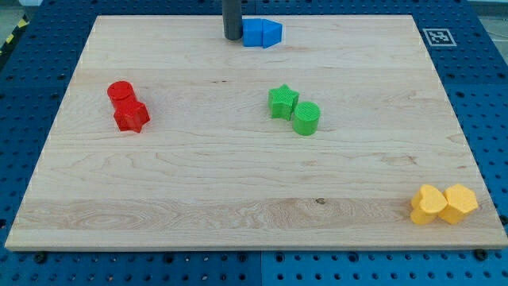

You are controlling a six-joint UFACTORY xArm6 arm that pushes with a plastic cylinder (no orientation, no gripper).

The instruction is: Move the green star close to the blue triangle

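Green star (pixel 282 102) sits near the middle of the wooden board (pixel 198 175), touching the green cylinder (pixel 306 117) at its right-near side, so watch that neighbour when you push. You have no jaws to open or close, only a rod; my tip (pixel 232 37) rests at the far edge, just left of the blue cube (pixel 262 33) and well apart from the star. Judge the star as light, rigid and quick to slide or spin on smooth wood. Nothing to grasp: press its near face squarely, aiming between two points, and drive it toward the far side.
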